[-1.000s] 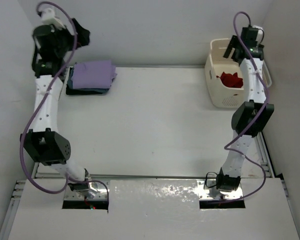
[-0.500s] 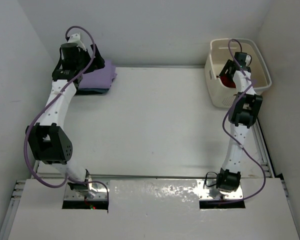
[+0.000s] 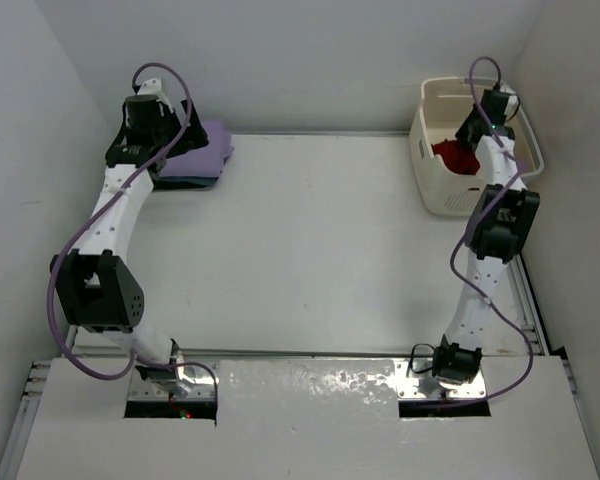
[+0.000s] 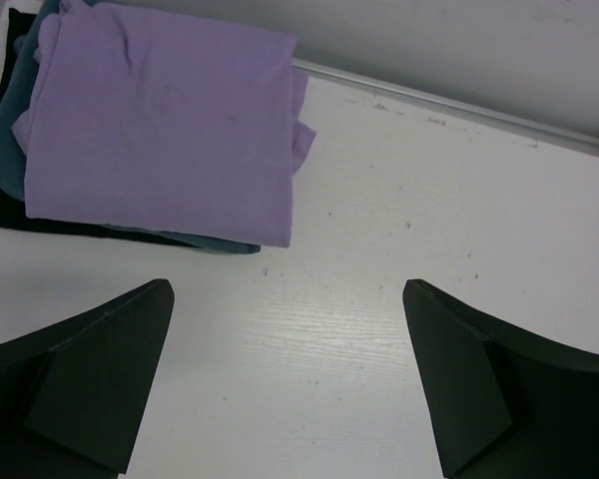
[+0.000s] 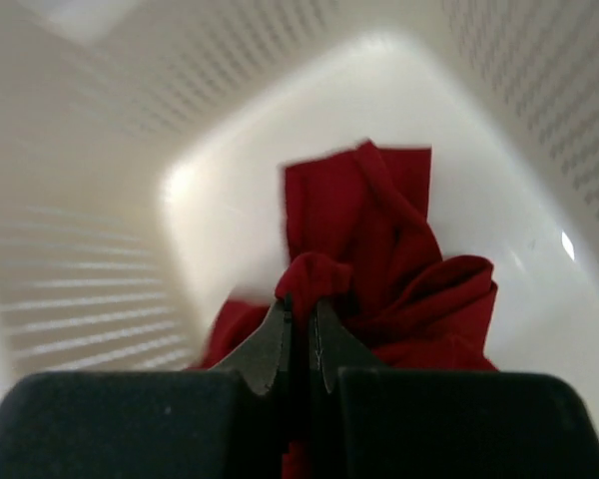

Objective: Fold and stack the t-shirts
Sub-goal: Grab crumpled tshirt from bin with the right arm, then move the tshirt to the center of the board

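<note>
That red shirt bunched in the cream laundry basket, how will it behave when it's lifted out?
Probably floppy: the bright red cloth t-shirt lies in soft crumpled folds, so it should hang and unfurl. Likely thin and light, since the shut right gripper pinches a fold between almost touching tips.

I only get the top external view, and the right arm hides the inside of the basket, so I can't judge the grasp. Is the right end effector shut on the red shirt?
Observer: Yes. The right wrist view shows the right end effector shut, pinching a raised fold of the red shirt inside the basket.
Operator: How is the stack layered?
Observer: The left wrist view shows the purple shirt folded on top, the teal shirt under it and the black shirt at the bottom.
Operator: Is the left end effector holding anything?
Observer: No. The left end effector is open, with only bare table between its fingers.
</note>
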### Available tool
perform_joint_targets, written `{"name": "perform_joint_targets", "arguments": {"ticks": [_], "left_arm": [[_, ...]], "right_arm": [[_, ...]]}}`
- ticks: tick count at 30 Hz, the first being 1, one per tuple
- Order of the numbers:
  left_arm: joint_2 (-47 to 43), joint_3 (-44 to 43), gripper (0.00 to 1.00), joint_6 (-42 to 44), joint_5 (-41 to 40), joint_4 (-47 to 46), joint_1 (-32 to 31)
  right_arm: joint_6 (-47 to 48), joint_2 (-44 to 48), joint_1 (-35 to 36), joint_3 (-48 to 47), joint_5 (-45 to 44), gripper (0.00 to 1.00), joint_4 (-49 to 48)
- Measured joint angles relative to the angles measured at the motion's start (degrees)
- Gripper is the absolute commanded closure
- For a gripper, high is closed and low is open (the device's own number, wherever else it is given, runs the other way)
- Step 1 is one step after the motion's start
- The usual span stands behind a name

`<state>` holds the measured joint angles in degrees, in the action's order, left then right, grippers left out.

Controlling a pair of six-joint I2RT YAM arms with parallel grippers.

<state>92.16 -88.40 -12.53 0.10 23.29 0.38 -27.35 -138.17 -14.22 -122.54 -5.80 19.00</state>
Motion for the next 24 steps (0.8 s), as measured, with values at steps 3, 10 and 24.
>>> {"name": "perform_joint_targets", "arguments": {"ticks": [3,10,24], "left_arm": [[-0.96,1.75,0.00,-0.50,1.05,-0.57,0.00],[-4.72,6.97,0.00,-1.79,3.63,-3.13,0.00],[-12.24,15.72,0.00,-4.39,5.77,-7.34,0.00]], "right_arm": [[0.13,8.17,0.85,0.90,1.05,1.00,-2.71],[0.39,23.10,4.46,-6.45,13.51,1.00,-12.57],[-11.82,33.55,25.97,-6.27,51.12,1.00,-34.27]]}}
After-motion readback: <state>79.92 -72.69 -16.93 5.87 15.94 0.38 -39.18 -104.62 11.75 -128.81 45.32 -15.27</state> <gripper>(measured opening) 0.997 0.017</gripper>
